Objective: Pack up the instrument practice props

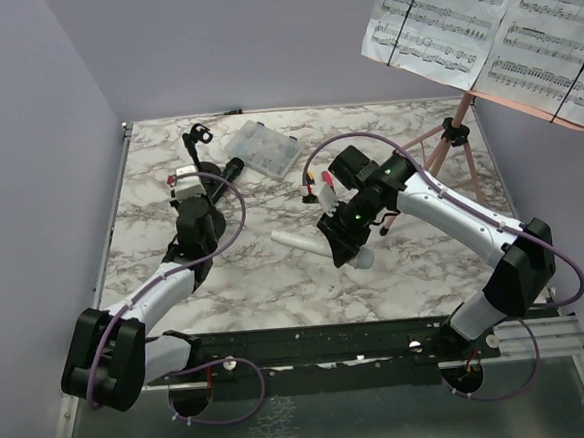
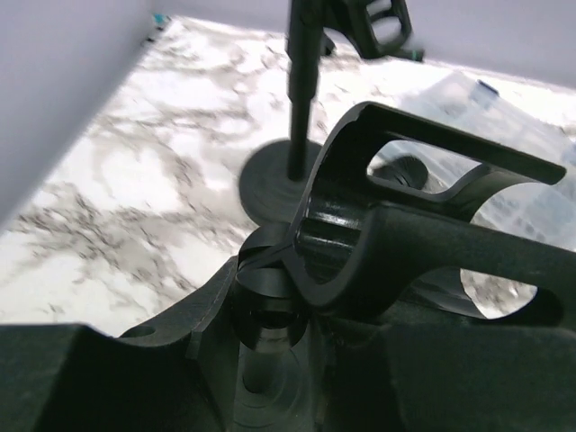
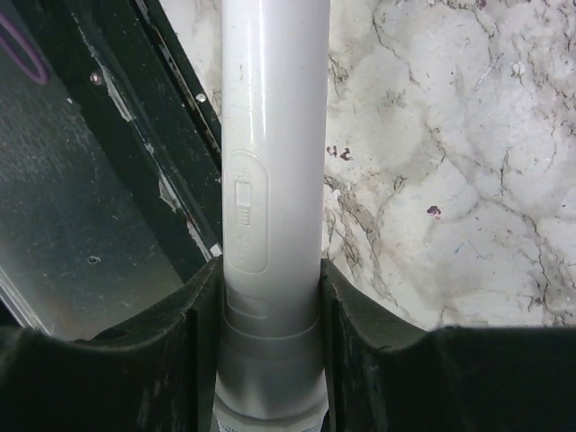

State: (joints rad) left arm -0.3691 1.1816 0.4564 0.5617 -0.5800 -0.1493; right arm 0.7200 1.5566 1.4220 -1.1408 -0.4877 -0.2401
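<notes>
Bright even light; wrist foregrnd blurry

mic holder (image 1: pixel 200 137) back left, box (image 1: pixel 260 148) right of it, tripod (image 1: pixel 450 146) back right bearing pages (image 1: pixel 479 25), microphone (image 1: pixel 296 241) near centre

Sheet-music pages (image 1: pixel 490 35), far right — printed staves and notes only; no words, brands or numbers legible anywhere.
</notes>
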